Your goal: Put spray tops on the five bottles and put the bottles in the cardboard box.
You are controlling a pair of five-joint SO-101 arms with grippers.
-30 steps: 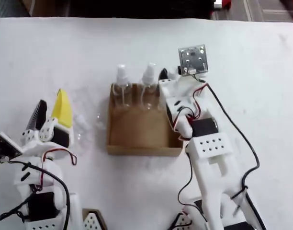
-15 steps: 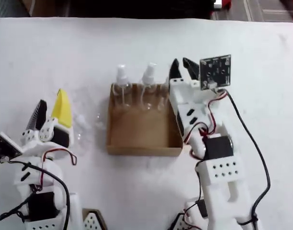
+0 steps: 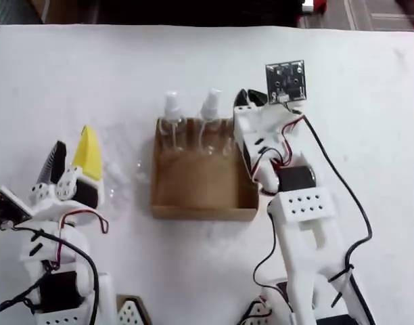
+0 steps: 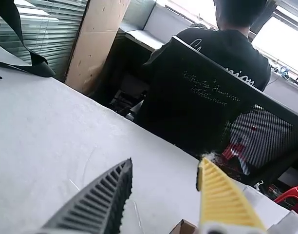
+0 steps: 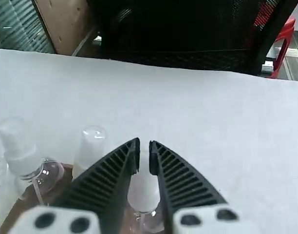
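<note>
**Almost closed at the far corner**

At the far right corner of the brown cardboard box (image 3: 203, 213), the right gripper (image 3: 249, 98) (image 5: 143, 146) has its black fingers (image 5: 110, 180) almost closed on nothing, over a white-capped clear bottle (image 5: 141, 192). It is just beside two capped clear bottles (image 3: 172, 120) (image 3: 208, 116). The left gripper (image 3: 72, 139) (image 4: 166, 163) gapes empty over the white surface (image 3: 362, 101).

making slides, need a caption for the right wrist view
Right claw almost closed, empty, over a spray bottle at the cardboard box, two capped bottles beside it

The cardboard box (image 3: 203, 212) is matt brown card, the bottles (image 3: 174, 134) glossy clear plastic with frosted tops (image 3: 172, 105), the table (image 3: 369, 122) matt white, and the left gripper (image 4: 166, 163) has ridged matt plastic fingers (image 4: 98, 204).
</note>
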